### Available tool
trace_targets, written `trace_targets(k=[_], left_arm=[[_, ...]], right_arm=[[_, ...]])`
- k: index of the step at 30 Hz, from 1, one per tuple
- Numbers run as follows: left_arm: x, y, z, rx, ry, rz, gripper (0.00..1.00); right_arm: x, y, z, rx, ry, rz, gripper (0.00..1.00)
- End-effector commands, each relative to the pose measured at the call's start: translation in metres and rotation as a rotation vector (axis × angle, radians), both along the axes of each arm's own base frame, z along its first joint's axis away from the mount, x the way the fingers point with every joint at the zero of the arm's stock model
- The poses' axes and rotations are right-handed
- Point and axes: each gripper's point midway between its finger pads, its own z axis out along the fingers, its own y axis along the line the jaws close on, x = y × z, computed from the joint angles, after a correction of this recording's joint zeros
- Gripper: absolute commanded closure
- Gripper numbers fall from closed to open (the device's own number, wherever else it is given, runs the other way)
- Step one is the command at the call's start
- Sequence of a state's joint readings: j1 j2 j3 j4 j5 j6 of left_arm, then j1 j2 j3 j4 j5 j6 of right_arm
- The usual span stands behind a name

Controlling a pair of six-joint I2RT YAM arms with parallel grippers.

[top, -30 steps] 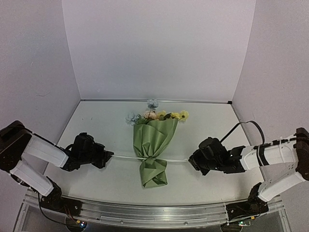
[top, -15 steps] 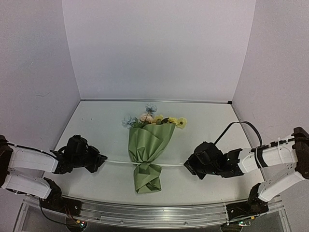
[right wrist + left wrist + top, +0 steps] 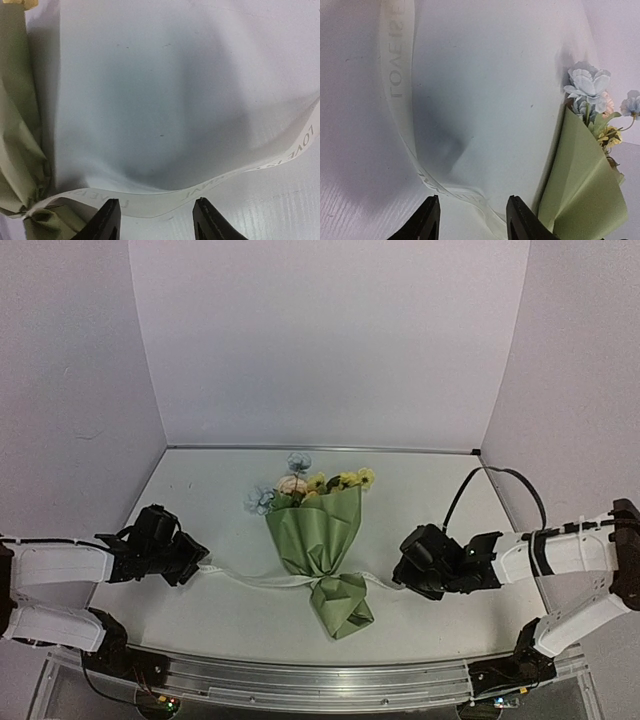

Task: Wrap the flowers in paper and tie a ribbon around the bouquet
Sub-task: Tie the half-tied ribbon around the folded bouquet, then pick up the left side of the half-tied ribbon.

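top external | bouquet (image 3: 320,540): olive cone, blooms above rim | ribbon (image 3: 260,581): slack

The paper (image 3: 318,535) is seen in olive green. The flowers (image 3: 305,483) are coloured pale blue, yellow and pink. The ribbon (image 3: 397,75) is shown cream-white, printed with faint grey lettering along its length. The table (image 3: 440,500) is rendered white. The left gripper (image 3: 474,200) and right gripper (image 3: 157,202) are finished in black.
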State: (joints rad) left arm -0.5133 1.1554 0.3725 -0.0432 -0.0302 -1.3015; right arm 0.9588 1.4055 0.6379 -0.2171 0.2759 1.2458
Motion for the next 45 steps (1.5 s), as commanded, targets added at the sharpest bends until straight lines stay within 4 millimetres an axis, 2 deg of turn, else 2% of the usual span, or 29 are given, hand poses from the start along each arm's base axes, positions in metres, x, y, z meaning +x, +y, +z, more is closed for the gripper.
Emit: trace_targets(k=[1,3,5,6,8,11,14,22,28,31,34,36,38,40,42,44,45], left_arm=[[0.007,-0.001,0.034,0.093,-0.057,-0.108,0.51],[0.008,-0.001,0.04,0.109,-0.054,-0.136,0.5],[0.015,-0.003,0.051,0.114,-0.081,-0.161,0.49],[0.018,-0.006,0.057,0.099,-0.09,-0.18,0.48],[0.028,-0.01,0.066,0.084,-0.104,-0.219,0.46],[0.039,-0.013,0.073,0.08,-0.103,-0.271,0.45],[0.048,-0.01,0.077,0.067,-0.109,-0.288,0.45],[0.055,-0.006,0.08,0.053,-0.103,-0.349,0.44],[0.057,-0.012,0.086,0.043,-0.115,-0.41,0.43],[0.059,-0.016,0.093,0.037,-0.126,-0.444,0.43],[0.061,-0.019,0.099,0.035,-0.14,-0.469,0.43],[0.061,-0.02,0.102,0.032,-0.149,-0.478,0.43],[0.061,-0.02,0.106,0.031,-0.156,-0.483,0.42],[0.06,-0.018,0.11,0.043,-0.161,-0.473,0.42],[0.058,-0.011,0.111,0.072,-0.153,-0.452,0.42],[0.056,-0.002,0.111,0.111,-0.141,-0.415,0.42],[0.055,0.004,0.11,0.13,-0.133,-0.389,0.42]], right_arm=[[0.023,0.031,0.074,-0.036,-0.165,0.207,0.38],[0.032,0.053,0.107,-0.045,-0.229,0.318,0.31],[0.035,0.086,0.118,-0.07,-0.244,0.504,0.25],[0.038,0.095,0.124,-0.091,-0.228,0.543,0.26],[0.037,0.109,0.108,-0.105,-0.171,0.597,0.27],[0.023,0.125,0.085,-0.044,-0.112,0.68,0.26],[0.006,0.13,0.065,-0.055,-0.066,0.724,0.26],[-0.036,0.133,0.033,-0.058,0.033,0.71,0.25],[-0.058,0.162,0.029,-0.027,0.07,0.742,0.23],[-0.061,0.188,0.038,0.013,0.066,0.761,0.22],[-0.056,0.207,0.045,0.031,0.051,0.759,0.22],[-0.05,0.209,0.051,0.013,0.036,0.75,0.21],[-0.045,0.198,0.062,-0.049,0.01,0.74,0.2],[-0.039,0.184,0.082,-0.126,-0.04,0.757,0.17],[-0.035,0.181,0.109,-0.172,-0.097,0.807,0.14],[-0.033,0.197,0.137,-0.177,-0.166,0.911,0.11],[-0.032,0.208,0.143,-0.179,-0.188,0.951,0.11]])
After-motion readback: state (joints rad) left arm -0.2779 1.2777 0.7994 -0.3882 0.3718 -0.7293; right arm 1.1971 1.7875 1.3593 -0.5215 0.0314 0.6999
